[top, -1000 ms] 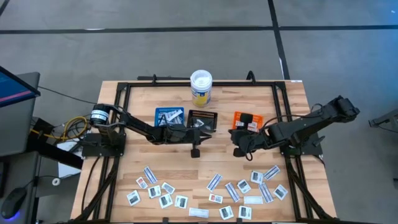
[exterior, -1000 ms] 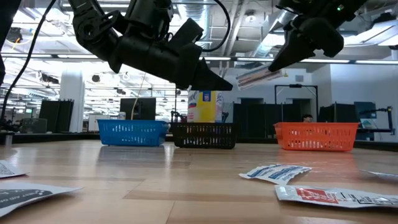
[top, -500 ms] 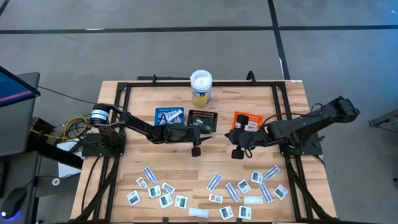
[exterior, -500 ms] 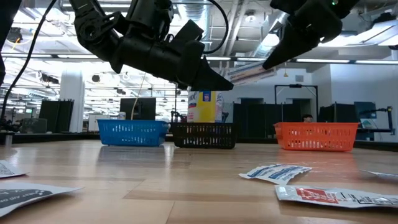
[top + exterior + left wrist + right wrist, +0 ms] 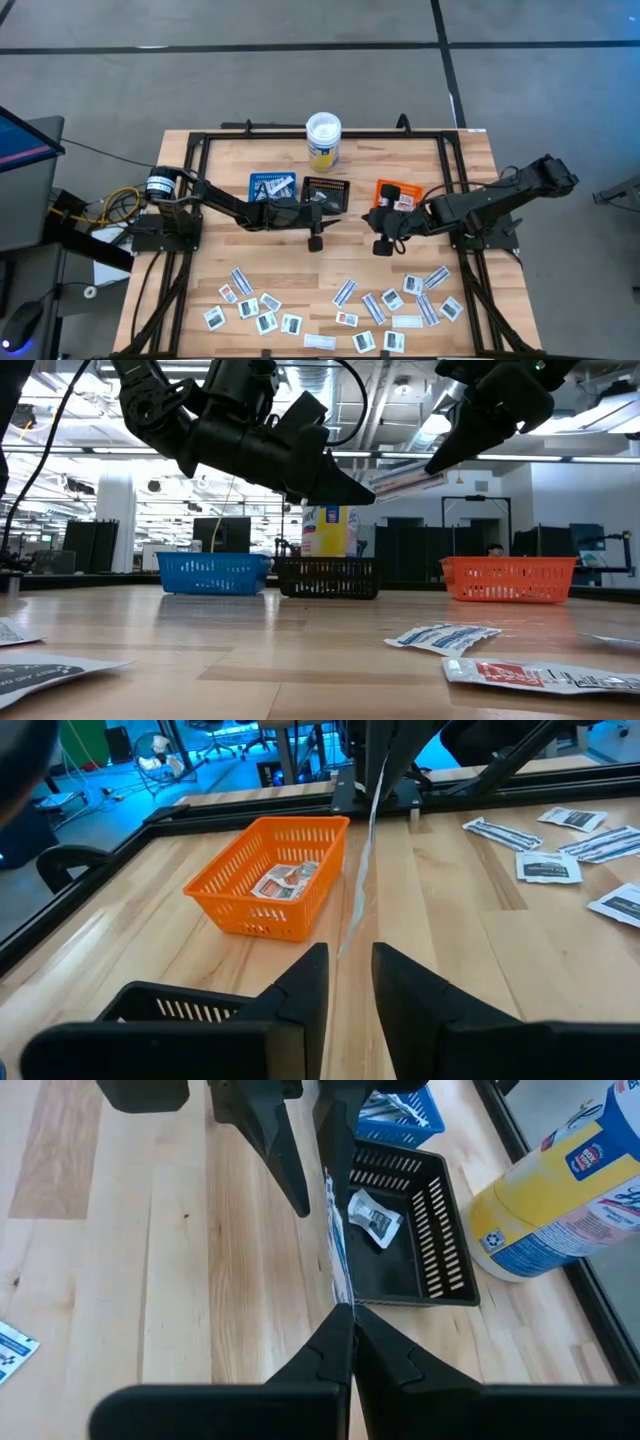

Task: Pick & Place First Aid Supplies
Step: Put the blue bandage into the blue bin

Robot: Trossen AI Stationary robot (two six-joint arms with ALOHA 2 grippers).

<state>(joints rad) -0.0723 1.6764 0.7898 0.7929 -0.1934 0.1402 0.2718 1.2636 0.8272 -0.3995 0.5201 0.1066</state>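
Observation:
High over the table's middle, a narrow white-and-blue strip packet sticks out of my shut right gripper, which shows at the upper right of the low view. The packet's free end reaches between the fingers of my open left gripper, which points level at it from the left. I see a gap on both sides of that end. Many more first aid packets lie flat along the table's near part. My right gripper pinches one end of the strip packet between its two fingertips. The fingers slant down from the table's right and lie along the strip. The strip stands on edge, runs out toward my left gripper and hangs clear of the table.
Three small baskets stand in a row beyond the grippers: blue with strips, black with one small packet, orange with a packet. A white-lidded yellow tub stands at the far edge. A black frame borders the table.
My right gripper has rolled its wrist and shifted a little toward my left gripper. The strip still shows its face in the low view, and its free end has come up to the left fingertips.

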